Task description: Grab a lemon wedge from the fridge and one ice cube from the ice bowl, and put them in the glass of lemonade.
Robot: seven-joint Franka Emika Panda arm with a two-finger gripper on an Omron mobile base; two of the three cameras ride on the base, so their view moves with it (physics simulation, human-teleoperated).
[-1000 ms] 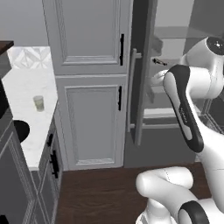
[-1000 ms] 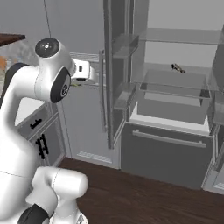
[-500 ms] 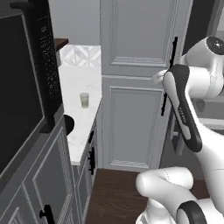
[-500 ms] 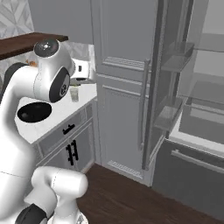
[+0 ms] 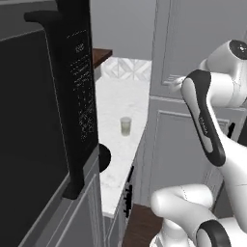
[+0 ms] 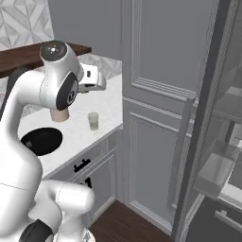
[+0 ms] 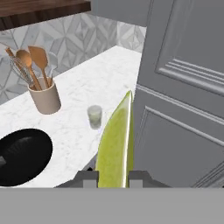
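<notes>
In the hand view my gripper (image 7: 113, 176) is shut on the lemon wedge (image 7: 116, 144), a yellow-green sliver standing up between the two finger tips. Beyond it the glass of lemonade (image 7: 94, 116) stands on the white marble counter (image 7: 100, 78), apart from the wedge. The same glass (image 5: 125, 126) sits mid-counter in the left base view and left of the cabinets (image 6: 93, 121) in the right base view, where my hand (image 6: 92, 78) hovers above and in front of it. The fridge (image 6: 212, 118) stands open at the far right. The ice cube is out of view.
A beige crock of wooden utensils (image 7: 43, 98) stands behind the glass. A black round vessel (image 7: 22, 155) lies on the counter's near side; its contents are unclear. Tall grey panelled cabinets (image 7: 183, 87) border the counter. A dark appliance (image 5: 72, 96) looms at the left.
Both base views have swung from the open fridge to the counter, so the base has moved. The glass now appears closer. The gripper stays shut on the wedge.
</notes>
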